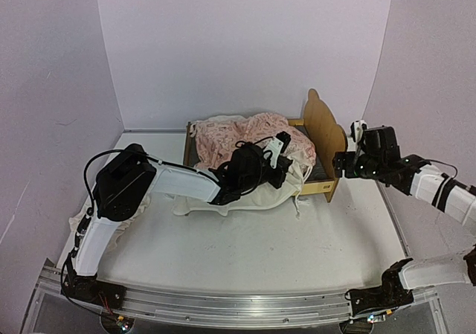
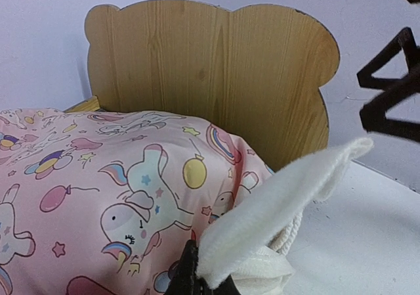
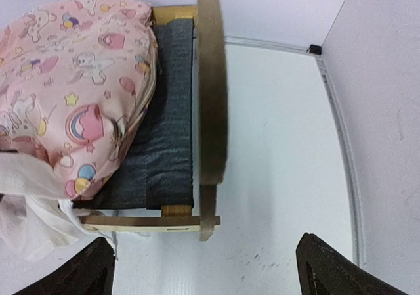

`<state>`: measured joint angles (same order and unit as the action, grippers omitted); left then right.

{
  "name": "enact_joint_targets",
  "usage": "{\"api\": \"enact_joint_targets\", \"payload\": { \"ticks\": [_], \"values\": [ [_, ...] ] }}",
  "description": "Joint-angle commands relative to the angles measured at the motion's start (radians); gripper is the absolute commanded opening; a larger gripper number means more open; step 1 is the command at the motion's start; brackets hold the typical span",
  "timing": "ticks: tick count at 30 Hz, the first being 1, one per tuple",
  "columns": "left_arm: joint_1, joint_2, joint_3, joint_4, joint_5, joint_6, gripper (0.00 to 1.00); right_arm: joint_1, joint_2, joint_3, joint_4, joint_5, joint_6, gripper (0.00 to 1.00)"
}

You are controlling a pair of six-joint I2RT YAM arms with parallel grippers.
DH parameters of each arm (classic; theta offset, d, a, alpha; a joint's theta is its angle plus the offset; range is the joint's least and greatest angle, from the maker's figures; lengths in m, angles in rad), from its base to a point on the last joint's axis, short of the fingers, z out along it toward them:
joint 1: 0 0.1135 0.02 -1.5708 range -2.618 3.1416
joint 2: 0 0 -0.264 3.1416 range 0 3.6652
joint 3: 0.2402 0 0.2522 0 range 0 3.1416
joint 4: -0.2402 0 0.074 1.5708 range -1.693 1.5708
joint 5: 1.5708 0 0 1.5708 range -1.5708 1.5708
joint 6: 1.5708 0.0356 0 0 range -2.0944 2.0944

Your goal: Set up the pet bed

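Pet bed (image 1: 327,137): far centre of table (image 1: 260,245), blanket (image 1: 245,137) heaped on it | your left gripper (image 1: 279,154): pinching blanket's white ruffle, likely to spread it | your right gripper (image 1: 342,163): spread, empty, beside headboard (image 3: 210,78).

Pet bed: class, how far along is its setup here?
Done: grey mattress pad lies in the plywood frame. In hand: left gripper pinches the white ruffle of the unicorn blanket, heaped on the pad. The right gripper is open, empty. Left: spreading the blanket flat.
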<state>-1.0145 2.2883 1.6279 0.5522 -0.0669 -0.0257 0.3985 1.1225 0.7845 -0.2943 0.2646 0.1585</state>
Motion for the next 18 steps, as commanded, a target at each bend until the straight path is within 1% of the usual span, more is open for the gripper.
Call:
{"api": "enact_joint_targets", "payload": {
  "ticks": [1,3,5,6,9,12,14,15,17,18],
  "values": [
    [-0.002,-0.035,0.019,0.055,0.047,-0.003,0.0,-0.029,-0.002,0.142,-0.176,-0.032,0.036,0.97],
    [-0.003,-0.028,0.028,0.054,0.051,-0.01,0.0,-0.016,-0.005,0.144,-0.165,-0.202,-0.023,0.95],
    [-0.002,-0.026,0.034,0.055,0.052,-0.016,0.0,0.014,-0.012,0.136,-0.144,-0.307,-0.056,0.94],
    [-0.002,-0.024,0.037,0.054,0.055,-0.018,0.0,0.014,-0.003,0.147,-0.15,-0.278,-0.031,0.94],
    [-0.003,-0.026,0.038,0.055,0.088,-0.023,0.0,0.009,0.021,0.198,-0.219,-0.01,0.059,0.94],
    [-0.002,-0.028,0.034,0.055,0.12,-0.024,0.0,-0.01,0.052,0.238,-0.224,0.082,0.061,0.88],
    [-0.002,-0.027,0.03,0.054,0.133,-0.023,0.0,-0.035,0.104,0.278,-0.224,0.081,0.049,0.82],
    [-0.002,-0.026,0.031,0.053,0.14,-0.022,0.0,-0.047,0.128,0.297,-0.223,0.072,0.037,0.8],
    [-0.002,-0.018,0.035,0.054,0.158,-0.018,0.0,-0.061,0.186,0.331,-0.2,-0.021,-0.022,0.78],
    [-0.003,-0.007,0.043,0.053,0.176,-0.012,0.0,-0.062,0.219,0.355,-0.192,-0.103,-0.056,0.74]
  ]
}}
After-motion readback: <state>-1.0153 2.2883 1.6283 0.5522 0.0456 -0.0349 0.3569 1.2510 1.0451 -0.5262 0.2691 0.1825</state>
